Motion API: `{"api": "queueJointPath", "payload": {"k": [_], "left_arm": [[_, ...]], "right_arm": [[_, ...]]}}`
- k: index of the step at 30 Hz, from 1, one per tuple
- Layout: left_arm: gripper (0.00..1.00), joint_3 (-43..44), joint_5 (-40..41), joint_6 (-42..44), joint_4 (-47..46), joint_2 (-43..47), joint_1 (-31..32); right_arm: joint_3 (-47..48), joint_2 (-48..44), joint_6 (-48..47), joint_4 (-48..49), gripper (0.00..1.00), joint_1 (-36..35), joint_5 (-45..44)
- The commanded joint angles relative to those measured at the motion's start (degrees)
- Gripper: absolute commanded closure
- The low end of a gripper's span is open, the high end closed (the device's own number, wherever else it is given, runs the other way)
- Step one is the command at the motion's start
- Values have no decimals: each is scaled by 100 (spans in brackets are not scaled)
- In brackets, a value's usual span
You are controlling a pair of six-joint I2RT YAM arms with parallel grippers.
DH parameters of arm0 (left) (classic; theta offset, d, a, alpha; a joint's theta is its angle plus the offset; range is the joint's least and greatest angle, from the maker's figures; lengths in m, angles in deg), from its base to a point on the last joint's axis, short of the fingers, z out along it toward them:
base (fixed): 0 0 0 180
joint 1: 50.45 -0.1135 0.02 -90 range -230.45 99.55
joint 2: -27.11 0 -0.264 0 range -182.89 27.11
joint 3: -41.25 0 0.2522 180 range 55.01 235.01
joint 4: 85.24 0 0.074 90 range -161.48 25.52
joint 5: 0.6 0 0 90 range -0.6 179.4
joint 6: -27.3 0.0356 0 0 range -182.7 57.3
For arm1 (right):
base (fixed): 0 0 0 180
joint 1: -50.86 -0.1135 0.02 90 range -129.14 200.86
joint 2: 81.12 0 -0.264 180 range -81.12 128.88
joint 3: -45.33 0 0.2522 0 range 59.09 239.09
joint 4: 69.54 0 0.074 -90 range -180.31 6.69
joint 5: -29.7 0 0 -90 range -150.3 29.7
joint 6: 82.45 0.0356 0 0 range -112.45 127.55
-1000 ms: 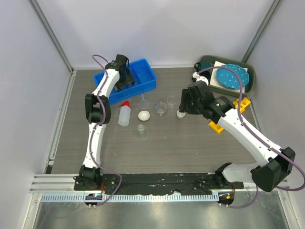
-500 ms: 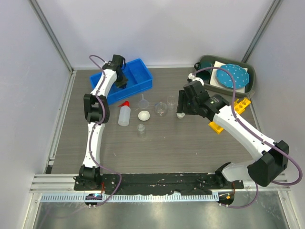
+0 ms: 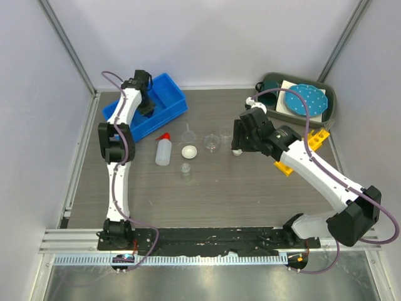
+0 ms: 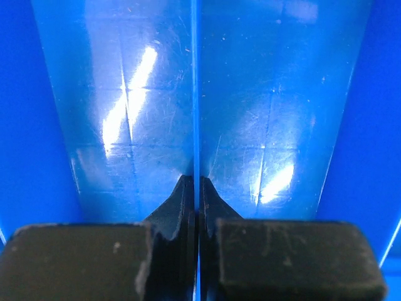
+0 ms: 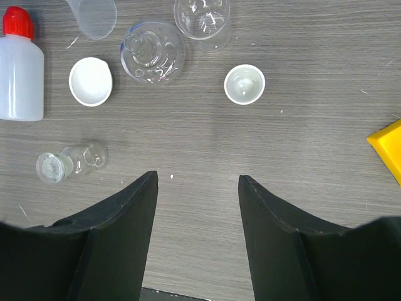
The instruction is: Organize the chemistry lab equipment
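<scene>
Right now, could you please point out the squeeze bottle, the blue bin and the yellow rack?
squeeze bottle [image 3: 162, 153]: top view, white body.
blue bin [image 3: 164, 95]: top view, bare inner floor.
yellow rack [image 3: 317, 138]: top view, exposed far end.

White squeeze bottle [image 3: 163, 153], white dish [image 3: 189, 152] beside, clear beakers [image 3: 212, 143] near

We see a blue bin [image 3: 168, 94], a white bottle [image 3: 162, 152] capped red, a yellow rack [image 3: 284, 167] and a white-dotted blue plate [image 3: 305, 99] in a grey-green bin on the grey wood-grain surface [image 3: 238, 194].
</scene>
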State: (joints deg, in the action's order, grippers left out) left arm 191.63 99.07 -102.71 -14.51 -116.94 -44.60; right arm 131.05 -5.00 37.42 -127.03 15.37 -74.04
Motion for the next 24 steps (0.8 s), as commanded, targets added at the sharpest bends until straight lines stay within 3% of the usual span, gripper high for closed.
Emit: {"api": "queueJointPath", "payload": {"k": [1,8,16,24], "left_arm": [[100,-580,157,-182,-194,1299,-22],[100,-2111,545,-499,-529,2565,-22],[100,-3701,387,-473,-766,4076,4],[100,-5029,1,-43,-407,5843,162]], "right_arm": [[19,-352,-25,145,41,-90,-208],[81,-633,-16,13,41,-230,-349],[186,-809,-33,-136,42,-354,-437],[345,-730,-139,-268,41,-389,-402]]}}
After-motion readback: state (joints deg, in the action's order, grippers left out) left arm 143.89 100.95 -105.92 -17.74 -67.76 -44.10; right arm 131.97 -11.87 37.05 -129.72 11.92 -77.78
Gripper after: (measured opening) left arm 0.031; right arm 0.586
